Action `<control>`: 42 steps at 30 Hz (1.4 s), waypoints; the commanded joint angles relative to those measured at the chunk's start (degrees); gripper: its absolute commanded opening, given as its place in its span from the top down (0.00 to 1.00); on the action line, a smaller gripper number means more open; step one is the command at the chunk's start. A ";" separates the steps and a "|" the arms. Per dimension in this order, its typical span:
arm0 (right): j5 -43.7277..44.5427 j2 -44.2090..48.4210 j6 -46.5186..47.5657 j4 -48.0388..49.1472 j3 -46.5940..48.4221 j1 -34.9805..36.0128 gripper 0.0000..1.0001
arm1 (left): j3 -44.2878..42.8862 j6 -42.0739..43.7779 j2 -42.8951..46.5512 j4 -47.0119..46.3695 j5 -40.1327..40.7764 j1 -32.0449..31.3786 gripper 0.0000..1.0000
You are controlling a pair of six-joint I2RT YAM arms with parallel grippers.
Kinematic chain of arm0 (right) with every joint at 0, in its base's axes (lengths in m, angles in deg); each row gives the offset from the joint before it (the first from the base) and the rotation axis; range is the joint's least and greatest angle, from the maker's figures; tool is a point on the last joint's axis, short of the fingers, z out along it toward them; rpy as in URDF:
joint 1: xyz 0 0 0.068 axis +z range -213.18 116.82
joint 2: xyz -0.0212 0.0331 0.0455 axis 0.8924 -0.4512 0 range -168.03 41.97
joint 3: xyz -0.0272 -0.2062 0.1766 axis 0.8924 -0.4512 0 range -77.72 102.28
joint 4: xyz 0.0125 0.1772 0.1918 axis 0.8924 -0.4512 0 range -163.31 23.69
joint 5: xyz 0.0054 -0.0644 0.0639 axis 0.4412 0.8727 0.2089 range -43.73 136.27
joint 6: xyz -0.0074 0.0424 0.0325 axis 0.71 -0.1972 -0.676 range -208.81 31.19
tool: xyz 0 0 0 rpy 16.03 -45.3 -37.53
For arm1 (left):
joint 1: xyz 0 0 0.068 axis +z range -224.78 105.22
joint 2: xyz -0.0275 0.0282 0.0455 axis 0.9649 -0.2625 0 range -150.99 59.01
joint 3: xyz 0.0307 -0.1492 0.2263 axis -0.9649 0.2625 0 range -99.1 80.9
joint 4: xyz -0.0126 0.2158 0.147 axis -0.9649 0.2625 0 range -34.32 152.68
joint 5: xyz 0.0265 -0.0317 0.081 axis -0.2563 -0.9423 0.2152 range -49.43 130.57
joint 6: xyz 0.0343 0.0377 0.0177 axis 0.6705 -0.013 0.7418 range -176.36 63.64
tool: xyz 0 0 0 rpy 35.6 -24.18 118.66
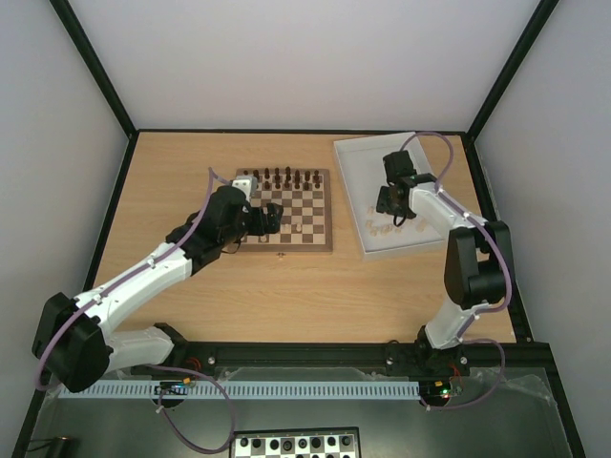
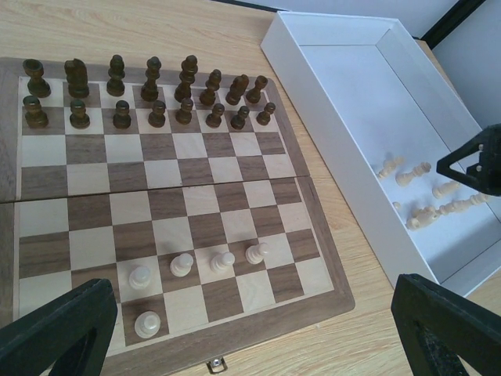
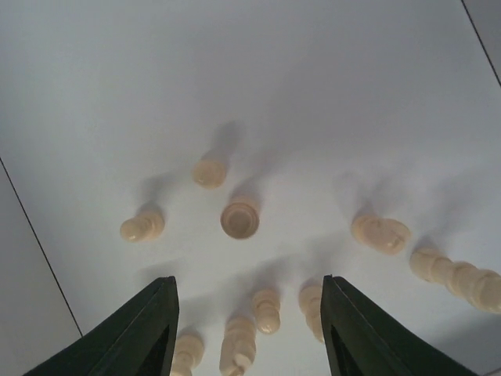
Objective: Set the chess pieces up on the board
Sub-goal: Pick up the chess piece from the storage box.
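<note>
The board [image 1: 305, 239] lies mid-table, with several cream chess pieces [image 2: 182, 265] standing on its near rows. My left gripper [image 2: 250, 345] hovers over the board's near left part, open and empty, and it also shows from above [image 1: 272, 218]. More cream chess pieces [image 3: 239, 218] lie scattered in the white tray [image 1: 353, 181]. My right gripper [image 3: 249, 321] hangs low over them, open. A few lying pieces [image 3: 266, 309] sit between its fingers [image 3: 149, 329] without being touched. From above, the right gripper [image 1: 386, 202] is over the tray's near half.
Dark brown pieces [image 2: 149, 90] fill the board's two far rows. The tray's walls [image 2: 313, 94] rise just right of the board. A black-and-white board [image 1: 296, 444] lies below the arm bases. Black frame posts border the table.
</note>
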 commanded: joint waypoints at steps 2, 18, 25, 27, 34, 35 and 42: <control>0.43 -3.17 -0.62 0.44 3.24 -0.08 0.51 | 0.24 1.16 1.06 -0.67 -0.56 0.02 0.01; -1.12 -8.28 -0.36 1.30 4.53 -1.53 0.69 | 0.30 1.46 0.03 -0.55 -1.22 1.07 0.00; -1.65 -9.74 -0.30 1.72 3.93 -1.57 0.70 | 0.43 1.50 -0.47 -0.74 -1.75 1.38 0.00; -1.90 -10.11 -0.35 1.75 3.83 -1.57 0.70 | 0.43 1.55 -0.25 -0.66 -1.62 1.55 0.01; -1.57 -10.86 -0.27 1.95 3.69 -1.58 0.77 | 0.65 1.50 0.15 -0.65 -1.94 2.41 0.00; -1.59 -10.90 -0.27 1.97 3.72 -1.63 0.79 | 0.73 1.54 0.15 -0.70 -1.94 2.40 0.00; -1.38 -10.38 -0.35 1.82 3.67 -1.57 0.98 | 0.61 1.57 0.05 -0.61 -1.97 2.48 0.01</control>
